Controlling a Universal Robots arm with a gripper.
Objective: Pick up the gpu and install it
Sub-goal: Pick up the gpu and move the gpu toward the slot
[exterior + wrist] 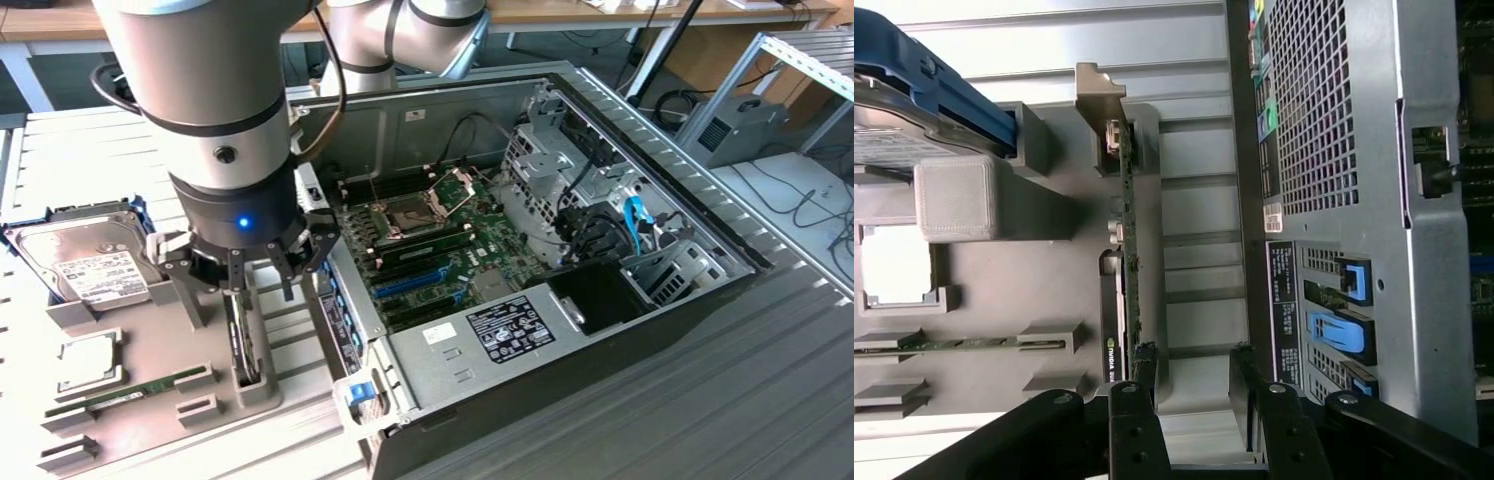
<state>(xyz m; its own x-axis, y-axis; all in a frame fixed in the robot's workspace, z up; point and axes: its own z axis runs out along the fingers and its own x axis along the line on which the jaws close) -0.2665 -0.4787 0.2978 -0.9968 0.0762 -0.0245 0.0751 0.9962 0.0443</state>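
The gpu (244, 345) stands on edge in a slot of the grey holder tray (147, 335), to the exterior view's left of the open computer case (574, 330). In the wrist view the gpu (1126, 250) appears as a thin green edge with a silver bracket (1099, 92) at its far end. My gripper (260, 285) hangs just above the card's upper edge, open, with nothing between its fingers. In the wrist view my gripper (1192, 410) has one black finger (1132, 425) in line with the card's near end and the other towards the case.
On the tray lie a hard drive (87, 262), a CPU (80, 362) and a RAM stick (131, 390). The case lies open with its motherboard (447, 245) and blue slots (407, 285) exposed. Its perforated rear wall (1334, 150) stands close beside the tray.
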